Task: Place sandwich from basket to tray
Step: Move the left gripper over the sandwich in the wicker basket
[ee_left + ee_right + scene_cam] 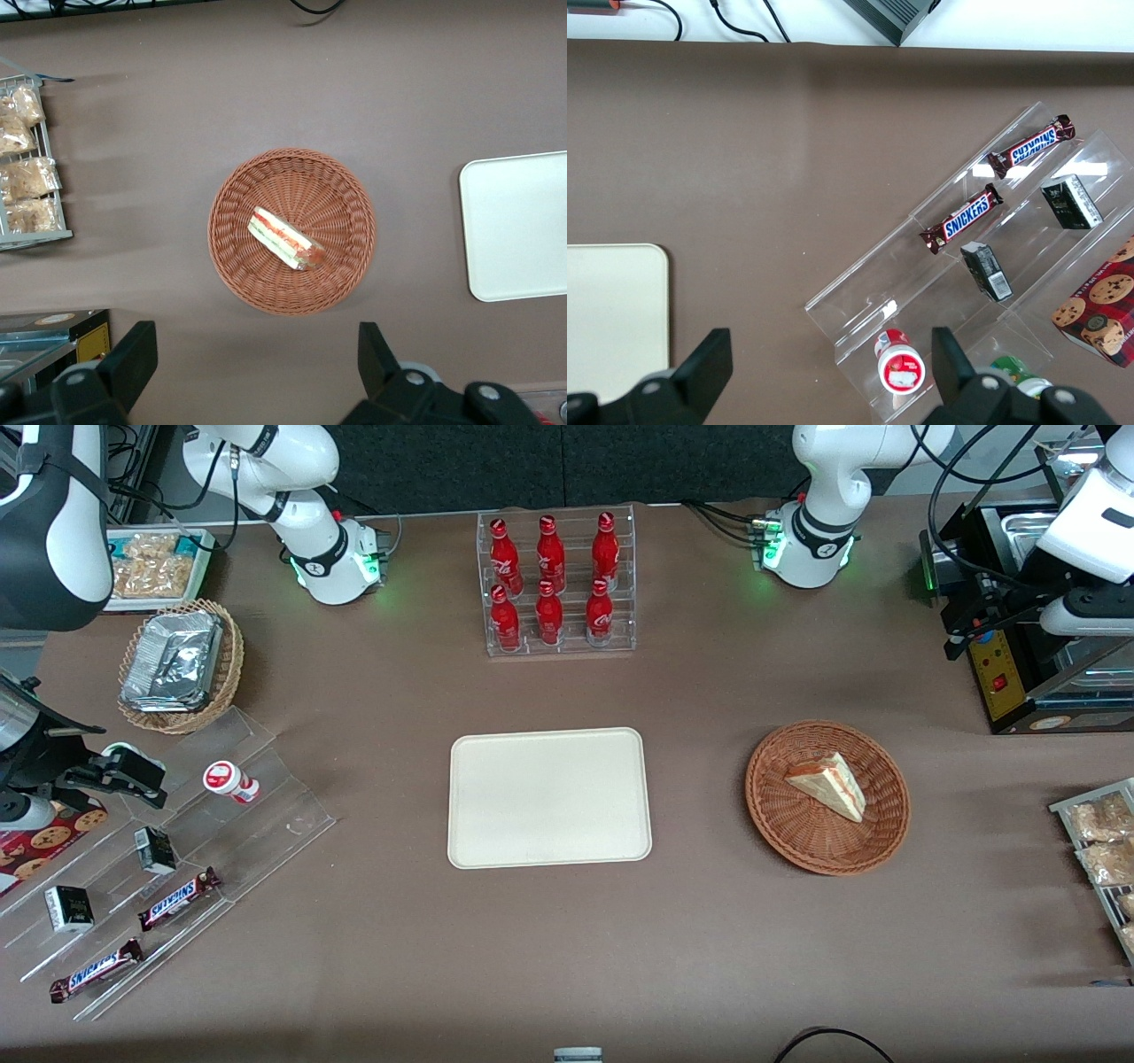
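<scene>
Sandwich (285, 239) lying inside basket (232, 266), beside bare tray (549, 850). Gripper (252, 365) spread wide, hovering high above the basket, holding nothing. Nearby: snack rack (1103, 850) toward working arm's end, cola bottle rack (556, 584) farther from the camera than the tray.

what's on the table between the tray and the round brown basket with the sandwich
Nothing: bare brown tabletop separates the tray from the basket, seen in the front and left wrist views. The open pincer hangs above, clear of the basket.
</scene>
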Controlling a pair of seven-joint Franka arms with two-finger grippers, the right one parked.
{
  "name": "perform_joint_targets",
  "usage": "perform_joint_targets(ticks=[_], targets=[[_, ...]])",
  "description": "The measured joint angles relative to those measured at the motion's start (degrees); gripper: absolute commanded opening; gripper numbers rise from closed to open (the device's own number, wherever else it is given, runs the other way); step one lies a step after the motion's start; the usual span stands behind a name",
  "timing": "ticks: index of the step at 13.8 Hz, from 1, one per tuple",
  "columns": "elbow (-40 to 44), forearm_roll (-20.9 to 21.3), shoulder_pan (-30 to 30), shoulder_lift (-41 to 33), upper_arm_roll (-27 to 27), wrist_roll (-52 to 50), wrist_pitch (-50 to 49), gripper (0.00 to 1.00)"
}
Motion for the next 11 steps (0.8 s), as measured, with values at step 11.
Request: perform_joint_targets(ticks=[11], targets=[[-8.8,-0.13,0.59,7.5,0.4,-32.24,6.29,1.0]])
